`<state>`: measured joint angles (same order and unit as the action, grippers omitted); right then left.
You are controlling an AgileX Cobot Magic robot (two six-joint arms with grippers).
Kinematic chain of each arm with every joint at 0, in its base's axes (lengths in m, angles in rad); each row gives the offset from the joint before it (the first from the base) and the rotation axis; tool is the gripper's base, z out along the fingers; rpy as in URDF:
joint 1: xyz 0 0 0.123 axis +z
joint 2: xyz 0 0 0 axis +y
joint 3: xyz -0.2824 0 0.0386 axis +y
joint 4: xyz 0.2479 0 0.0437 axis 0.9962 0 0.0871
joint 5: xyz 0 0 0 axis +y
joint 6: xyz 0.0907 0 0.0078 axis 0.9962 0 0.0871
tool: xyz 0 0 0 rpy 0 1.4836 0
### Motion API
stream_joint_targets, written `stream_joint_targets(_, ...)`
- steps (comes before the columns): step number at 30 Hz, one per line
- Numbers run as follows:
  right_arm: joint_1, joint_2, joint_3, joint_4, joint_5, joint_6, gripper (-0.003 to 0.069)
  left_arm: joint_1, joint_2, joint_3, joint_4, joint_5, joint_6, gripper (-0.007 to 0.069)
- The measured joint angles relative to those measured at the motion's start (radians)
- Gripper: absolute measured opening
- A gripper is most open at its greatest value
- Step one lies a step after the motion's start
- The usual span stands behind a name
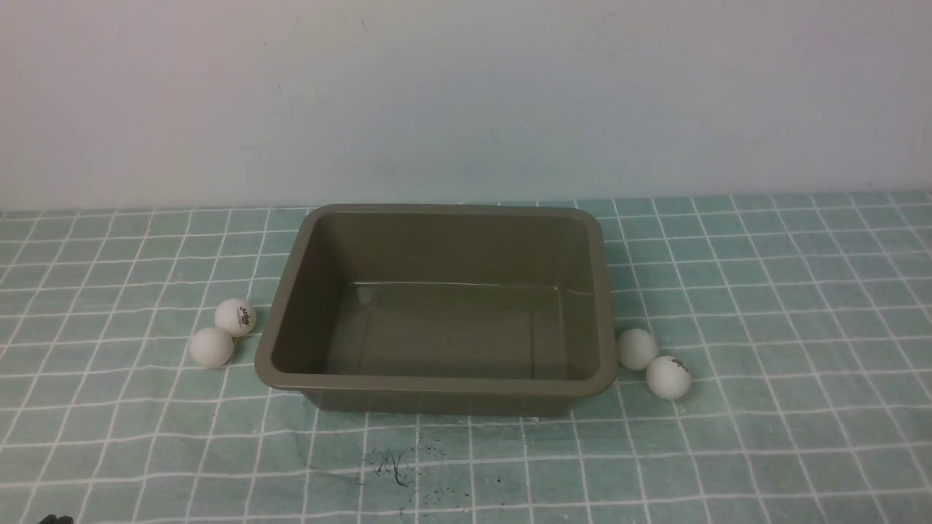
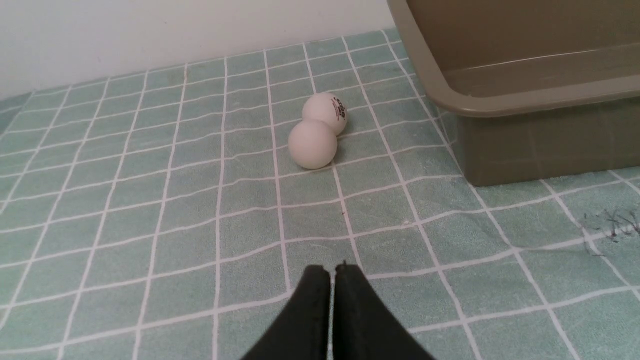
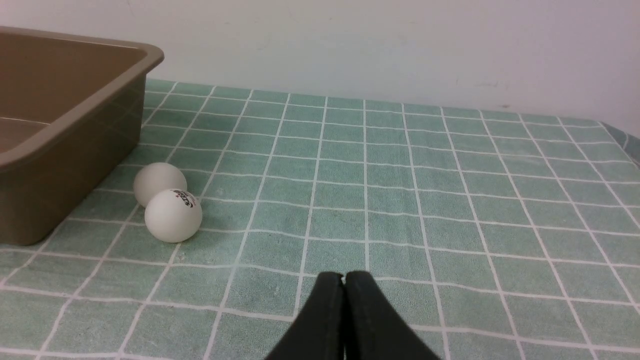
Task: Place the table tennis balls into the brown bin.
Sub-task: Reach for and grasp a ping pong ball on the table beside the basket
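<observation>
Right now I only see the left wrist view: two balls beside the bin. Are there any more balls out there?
Observer: Yes, two more balls sit close together on the right side of the bin.
Operator: Anything in the bin already?
Observer: No, the front view shows no ball inside it.
Operator: And the right gripper?
Observer: The right gripper is shut and empty, some way short of those two balls.

looks like a lab test bench: teal checked cloth [image 1: 764, 291] against a plain white wall [image 1: 466, 87].
</observation>
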<state>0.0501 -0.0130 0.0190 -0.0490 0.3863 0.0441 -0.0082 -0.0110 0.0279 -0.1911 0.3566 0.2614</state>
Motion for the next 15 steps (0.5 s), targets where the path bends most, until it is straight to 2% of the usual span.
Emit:
stream_joint_targets(5, 0.000, 0.000, 0.000, 0.000, 0.000, 0.000, -0.0015, 0.000, 0.000, 0.000, -0.155, -0.117, -0.052, -0.0005)
stream_joint_targets(6, 0.000, 0.000, 0.000, 0.000, 0.000, 0.000, -0.0015, 0.000, 0.000, 0.000, -0.232, -0.203, -0.058, -0.0005)
stream_joint_targets(12, 0.000, 0.000, 0.000, -0.001, 0.000, 0.000, -0.0015, 0.000, 0.000, -0.001, -0.473, -0.523, -0.099, -0.0005)
stream_joint_targets(15, 0.000, 0.000, 0.000, -0.006, 0.000, 0.000, -0.0015, 0.000, 0.000, -0.059, -0.518, -0.580, -0.110, -0.0005)
